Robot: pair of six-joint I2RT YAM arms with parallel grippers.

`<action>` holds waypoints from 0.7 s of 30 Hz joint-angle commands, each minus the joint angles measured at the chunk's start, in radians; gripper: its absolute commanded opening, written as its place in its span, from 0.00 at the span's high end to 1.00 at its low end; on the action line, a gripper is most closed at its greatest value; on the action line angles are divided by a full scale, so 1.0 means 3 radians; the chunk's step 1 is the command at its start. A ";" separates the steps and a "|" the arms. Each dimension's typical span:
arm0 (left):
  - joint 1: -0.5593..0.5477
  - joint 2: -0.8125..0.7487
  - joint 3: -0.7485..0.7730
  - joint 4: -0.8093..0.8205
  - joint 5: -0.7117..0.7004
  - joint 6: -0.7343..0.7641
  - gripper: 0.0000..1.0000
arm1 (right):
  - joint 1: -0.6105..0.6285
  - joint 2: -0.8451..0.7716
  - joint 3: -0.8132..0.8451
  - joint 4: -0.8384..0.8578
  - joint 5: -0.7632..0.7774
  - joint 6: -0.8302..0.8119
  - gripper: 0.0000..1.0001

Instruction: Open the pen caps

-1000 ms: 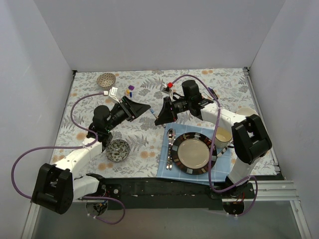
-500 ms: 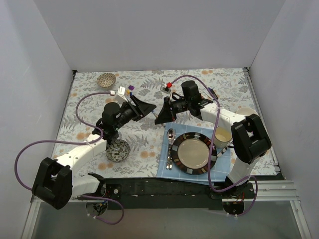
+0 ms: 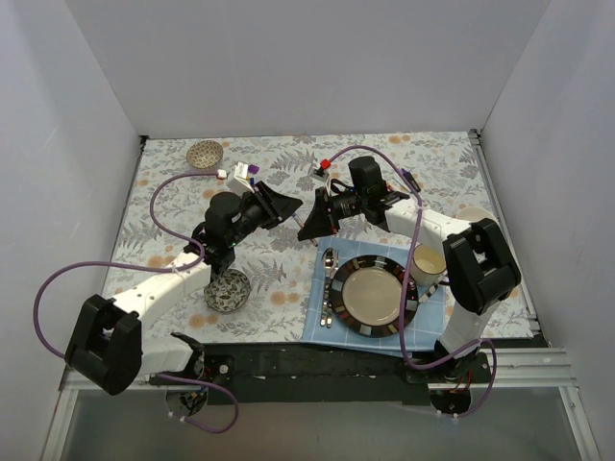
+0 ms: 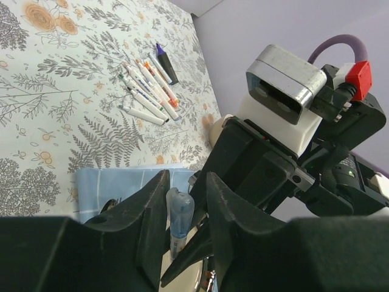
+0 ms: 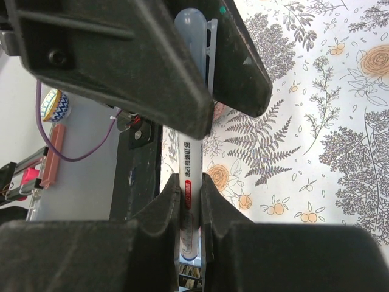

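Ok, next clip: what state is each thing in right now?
pen: capped, held up between the two arms.
right end effector: shut on the pen's barrel.
left end effector: straddling the pen cap; grip unclear.
loose pens: lying clustered on the table.
plate: empty.
cup: upright.

Bright, even light from above fell on the desk (image 3: 432, 163), leaving only faint, soft shadows beside the arms, and the top view was sharp, whereas the left pincer (image 4: 185, 182) and right pincer (image 5: 188, 182) filled their views as near-black, detail-poor masses.
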 commanded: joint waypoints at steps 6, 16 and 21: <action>-0.0024 0.0015 0.0132 -0.0025 -0.0023 0.0098 0.80 | 0.0026 0.0011 0.0027 0.0067 0.0007 0.0051 0.99; 0.0078 0.0010 0.0694 -0.0495 -0.1016 0.1098 1.00 | 0.0021 0.0032 0.0006 0.0113 -0.0039 0.0107 0.99; 0.0854 0.0310 0.1751 -0.0618 -0.1041 0.1203 1.00 | 0.0077 0.0021 -0.0025 0.0164 -0.0095 0.0133 0.99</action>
